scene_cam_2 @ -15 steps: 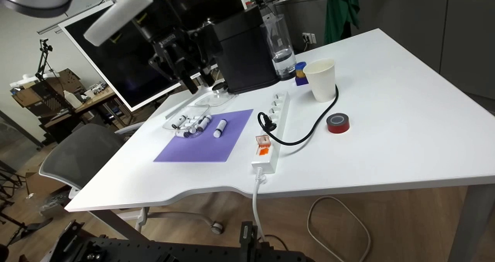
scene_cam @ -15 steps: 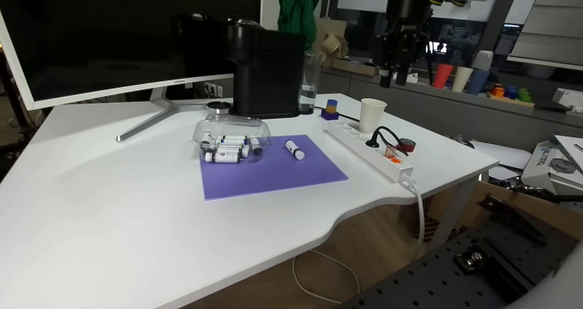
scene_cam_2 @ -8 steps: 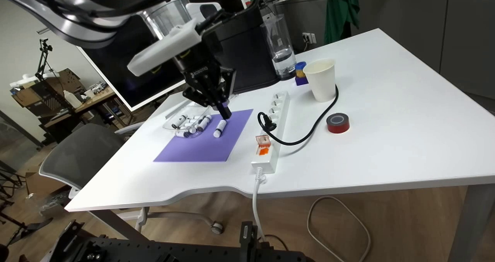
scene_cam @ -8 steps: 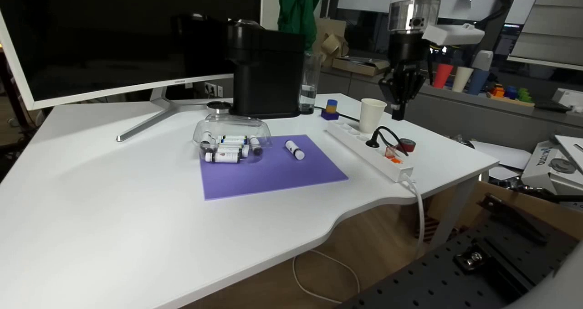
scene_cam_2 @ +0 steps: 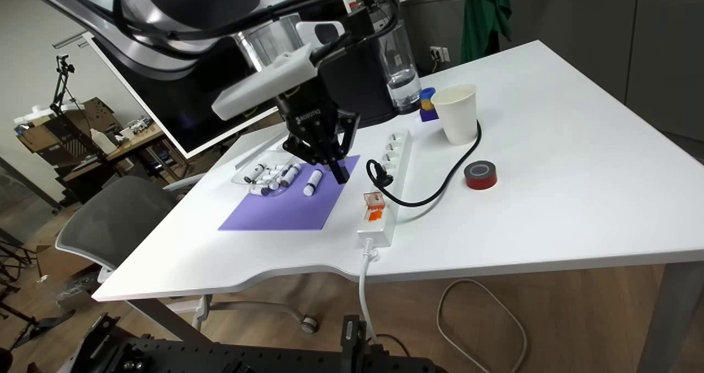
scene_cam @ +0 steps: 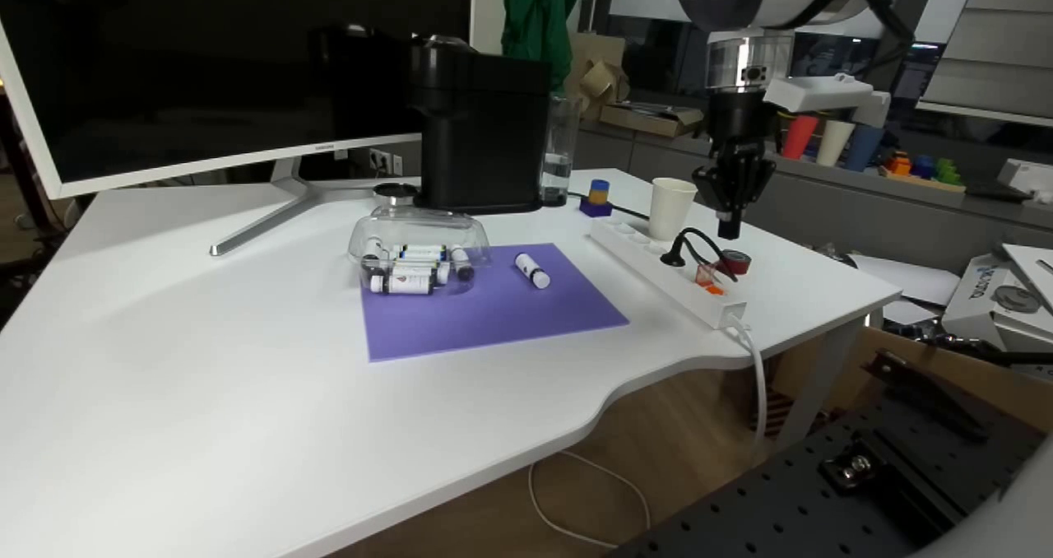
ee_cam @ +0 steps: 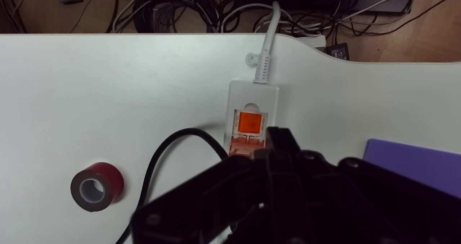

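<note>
My gripper point(scene_cam: 729, 227) is shut with nothing between its fingers, pointing down in both exterior views. It hangs above the table by the white power strip point(scene_cam_2: 406, 158), apart from it as far as I can tell. In the wrist view its joined fingertips point(ee_cam: 282, 136) appear beside the orange switch point(ee_cam: 250, 123) at the cable end of the strip. The switch has a clear reddish flip cover point(scene_cam_2: 374, 199), which stands raised. A black plug point(scene_cam_2: 383, 177) with a looping black cable point(ee_cam: 147, 175) sits in a socket. The gripper body hides the strip's other sockets in the wrist view.
A red tape roll point(ee_cam: 108, 179) and a white paper cup point(scene_cam_2: 456, 114) stand near the strip. On the purple mat point(scene_cam: 494, 319) lie a loose vial point(scene_cam: 531, 270) and a clear container point(scene_cam: 419, 233) with several vials. A black machine point(scene_cam: 485, 130) and a large monitor stand behind.
The gripper went from open to shut. It came down and across from above the mat's far side toward the switch end of the strip. The objects on the table have not moved.
</note>
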### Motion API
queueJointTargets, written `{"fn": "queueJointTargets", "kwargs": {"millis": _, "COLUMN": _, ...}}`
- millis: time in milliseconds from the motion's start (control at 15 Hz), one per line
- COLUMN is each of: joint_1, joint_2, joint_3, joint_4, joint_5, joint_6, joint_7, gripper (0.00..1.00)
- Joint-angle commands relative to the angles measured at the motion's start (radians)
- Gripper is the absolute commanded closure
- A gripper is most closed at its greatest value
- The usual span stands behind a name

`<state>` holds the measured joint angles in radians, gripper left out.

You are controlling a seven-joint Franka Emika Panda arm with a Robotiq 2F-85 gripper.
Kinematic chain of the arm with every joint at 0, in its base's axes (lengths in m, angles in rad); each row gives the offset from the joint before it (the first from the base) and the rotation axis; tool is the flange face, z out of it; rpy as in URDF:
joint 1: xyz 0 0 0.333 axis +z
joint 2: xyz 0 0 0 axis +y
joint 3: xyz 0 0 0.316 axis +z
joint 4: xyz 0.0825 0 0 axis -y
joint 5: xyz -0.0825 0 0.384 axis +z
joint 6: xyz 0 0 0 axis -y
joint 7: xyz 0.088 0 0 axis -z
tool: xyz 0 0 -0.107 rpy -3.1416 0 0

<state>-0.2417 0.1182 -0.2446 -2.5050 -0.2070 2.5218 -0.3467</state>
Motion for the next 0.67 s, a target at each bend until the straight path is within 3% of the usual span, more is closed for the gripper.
{"fn": "queueJointTargets", "kwargs": {"millis": 0, "joint_1": -0.008, "joint_2": 0.003, "joint_3": 0.006, "joint_4": -0.002, "joint_5": 0.014, "joint_6": 0.023, "joint_7": -0.005, "gripper": 1.0}}
{"fn": "queueJointTargets", "kwargs": {"millis": 600, "joint_1": -0.021, "joint_2": 0.111, "joint_3": 0.013, "joint_4": 0.036, "joint_5": 0.068, "joint_6": 0.083, "joint_7": -0.011, "gripper": 1.0}}
